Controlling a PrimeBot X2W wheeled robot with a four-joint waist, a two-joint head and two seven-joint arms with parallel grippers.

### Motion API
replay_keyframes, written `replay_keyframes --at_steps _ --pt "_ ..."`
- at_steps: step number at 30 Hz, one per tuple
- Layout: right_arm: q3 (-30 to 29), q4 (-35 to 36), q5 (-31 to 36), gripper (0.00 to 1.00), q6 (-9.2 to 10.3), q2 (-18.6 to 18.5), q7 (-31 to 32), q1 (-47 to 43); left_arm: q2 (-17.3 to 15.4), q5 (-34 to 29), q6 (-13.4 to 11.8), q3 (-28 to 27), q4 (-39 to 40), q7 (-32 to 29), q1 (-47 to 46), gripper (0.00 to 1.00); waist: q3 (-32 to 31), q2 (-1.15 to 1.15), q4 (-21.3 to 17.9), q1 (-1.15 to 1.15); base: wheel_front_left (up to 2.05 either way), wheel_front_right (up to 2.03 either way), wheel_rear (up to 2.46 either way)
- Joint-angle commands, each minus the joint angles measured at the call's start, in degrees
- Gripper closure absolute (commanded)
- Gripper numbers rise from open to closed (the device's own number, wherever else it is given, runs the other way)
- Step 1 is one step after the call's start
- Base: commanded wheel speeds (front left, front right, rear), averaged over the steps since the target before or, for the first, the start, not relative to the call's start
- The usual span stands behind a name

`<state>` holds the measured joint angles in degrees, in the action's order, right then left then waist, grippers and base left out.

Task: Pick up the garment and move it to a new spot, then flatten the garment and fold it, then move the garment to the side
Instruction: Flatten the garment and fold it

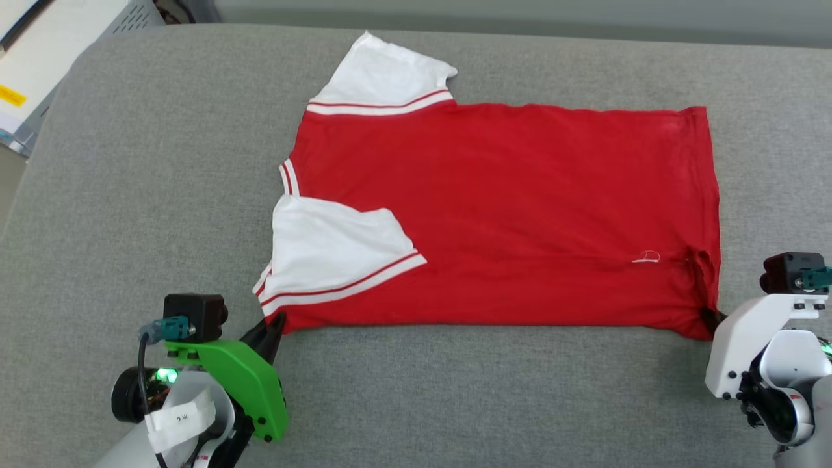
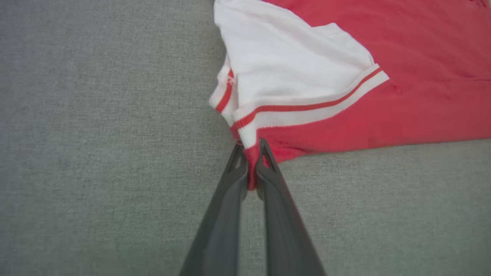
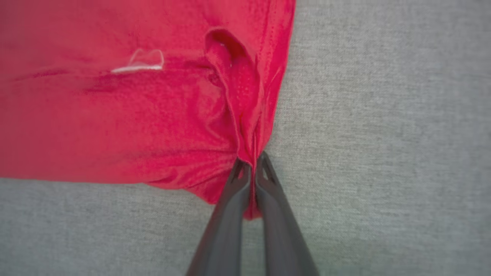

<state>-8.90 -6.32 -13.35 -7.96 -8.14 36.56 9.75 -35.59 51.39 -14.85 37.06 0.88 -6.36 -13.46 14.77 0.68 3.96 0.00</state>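
Note:
The garment (image 1: 520,214), a red T-shirt with white striped-trim sleeves, lies spread sideways on the grey cushioned surface (image 1: 130,195), neck end to the left and hem to the right. One white sleeve (image 1: 338,250) is folded onto the red body; the other (image 1: 383,75) sticks out at the far edge. My left gripper (image 1: 276,322) is shut on the near left corner of the garment (image 2: 345,122), red cloth pinched between its fingers (image 2: 230,180). At the near right hem corner my right gripper (image 3: 251,161) is shut on bunched cloth of the garment (image 3: 115,115).
The grey surface extends bare in front of the shirt (image 1: 487,403) and to its left. A white cabinet or box (image 1: 45,58) stands beyond the far left corner. A small white mark (image 1: 647,257) shows on the red cloth near the hem.

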Motion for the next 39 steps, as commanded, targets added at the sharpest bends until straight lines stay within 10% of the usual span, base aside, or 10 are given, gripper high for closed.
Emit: replay_keyframes --at_steps 1,13,27,28,29,30,39 --pt "-0.76 -0.21 -0.26 1.0 0.47 -0.91 0.34 -0.89 -0.46 0.02 -0.05 0.11 -0.23 -0.27 0.94 1.0 -1.63 -0.68 -0.49 0.0 0.0 0.0 0.0" --pt "-4.05 7.96 -2.13 1.0 0.47 -5.53 6.61 -8.13 -3.02 1.41 0.06 2.04 0.81 -2.34 6.61 1.0 -7.62 -0.68 -1.58 0.0 0.0 0.0 0.0" --pt "-5.08 7.54 -2.37 1.0 0.47 -2.41 9.45 -15.35 -0.6 2.22 0.57 6.34 -2.41 -4.33 10.27 1.0 -9.26 -0.68 -2.42 0.0 0.0 0.0 0.0" --pt "-4.99 7.15 -2.37 1.0 0.47 -2.19 9.07 -15.39 -0.42 2.2 0.62 6.39 -2.83 -4.17 10.26 0.8 -9.38 -0.68 -2.43 0.0 0.0 0.0 0.0" --pt "-4.93 6.92 -2.14 0.91 0.47 -2.1 7.98 -15.26 -0.19 2.02 0.65 6.38 -3.27 -3.72 10.17 0.29 -9.55 -0.68 -2.44 0.0 0.0 0.0 0.0" --pt "-4.83 6.67 -2.04 0.0 0.47 -2.02 7.01 -15.13 -0.01 1.74 0.69 6.35 -3.62 -3.19 10.02 0.0 -9.7 -0.68 -2.44 0.0 0.0 0.0 0.0" --pt "-2.71 7.15 -2.67 0.0 0.47 -3.08 0.87 -13.13 1.65 -1.6 1.37 4.35 -4.23 5.44 7.55 0.0 -12.08 -0.68 -2.45 0.0 0.0 0.0 0.0"
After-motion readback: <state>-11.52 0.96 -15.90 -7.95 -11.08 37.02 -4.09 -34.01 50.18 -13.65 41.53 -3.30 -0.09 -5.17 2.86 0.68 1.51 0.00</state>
